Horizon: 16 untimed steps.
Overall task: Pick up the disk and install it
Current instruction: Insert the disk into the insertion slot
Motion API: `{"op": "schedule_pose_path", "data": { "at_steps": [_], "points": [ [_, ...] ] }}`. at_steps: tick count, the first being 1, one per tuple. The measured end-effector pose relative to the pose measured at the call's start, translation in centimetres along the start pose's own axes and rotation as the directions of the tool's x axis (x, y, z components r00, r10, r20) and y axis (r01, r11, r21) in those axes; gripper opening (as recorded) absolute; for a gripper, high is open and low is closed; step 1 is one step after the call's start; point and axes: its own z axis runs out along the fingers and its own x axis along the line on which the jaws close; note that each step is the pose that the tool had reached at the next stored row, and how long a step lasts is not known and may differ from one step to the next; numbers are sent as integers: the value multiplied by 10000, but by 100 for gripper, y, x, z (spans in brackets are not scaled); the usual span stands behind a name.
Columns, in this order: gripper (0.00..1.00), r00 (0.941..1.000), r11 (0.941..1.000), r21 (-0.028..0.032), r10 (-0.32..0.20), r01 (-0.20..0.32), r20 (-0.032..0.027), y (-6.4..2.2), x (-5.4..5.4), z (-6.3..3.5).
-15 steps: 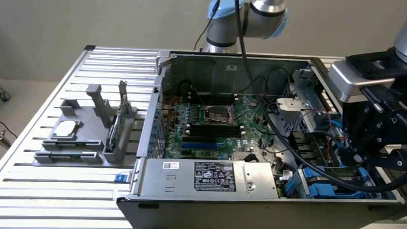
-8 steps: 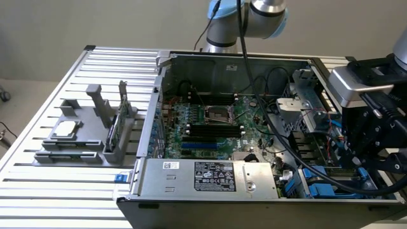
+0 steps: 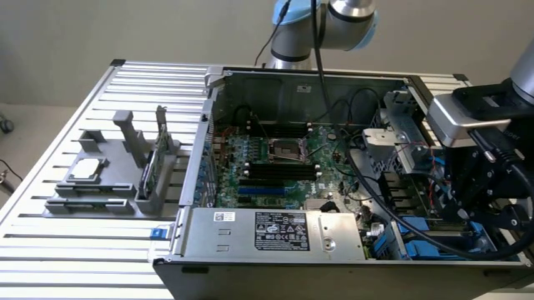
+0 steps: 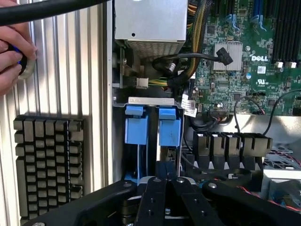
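Note:
Two bright blue carrier ends stand side by side in the drive bay at the case's corner. I take the one in line with my fingers as the disk (image 4: 169, 132); its silver body is hidden inside the bay. The other blue carrier (image 4: 136, 125) sits just beside it. My gripper (image 4: 165, 175) hangs right at the bay, its black fingers pressed together with nothing visible between them. Whether they touch the disk I cannot tell. In the exterior view the gripper (image 3: 477, 228) is low in the case at the right, over the blue carriers (image 3: 434, 244).
The open computer case (image 3: 209, 125) holds a motherboard (image 3: 276, 162), a power supply (image 3: 276, 231) and black cables (image 4: 188, 66). A grey fixture (image 3: 109, 181) with a small chip and a green card stands at the exterior view's left. A person's hand (image 4: 11, 56) rests beside a black keyboard.

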Motion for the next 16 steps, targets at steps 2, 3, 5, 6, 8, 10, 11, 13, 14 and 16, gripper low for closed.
{"op": "schedule_pose_path", "data": {
  "at_steps": [2, 3, 5, 6, 8, 10, 11, 13, 14, 16],
  "points": [
    [11, 10000, 10000, -3, 0, 0, 8, 2, -3, 29],
    [11, 10000, 10000, -4, 0, 0, 13, 2, -6, 44],
    [11, 10000, 10000, -5, 1, -1, 20, 4, -15, 69],
    [11, 10000, 10000, -5, 1, -1, 30, 4, -21, 82],
    [11, 10000, 10000, -5, 2, -2, 51, 5, -38, 107],
    [11, 10000, 10000, -4, 4, -4, 79, 7, -58, 134],
    [11, 10000, 10000, -4, 5, -5, 91, 8, -66, 149],
    [11, 9999, 10000, -4, 6, -6, 103, 10, -80, 182],
    [11, 9999, 10000, -4, 5, -5, 106, 10, -86, 200],
    [11, 9999, 10000, -4, 5, -5, 107, 13, -94, 237]
  ]
}}
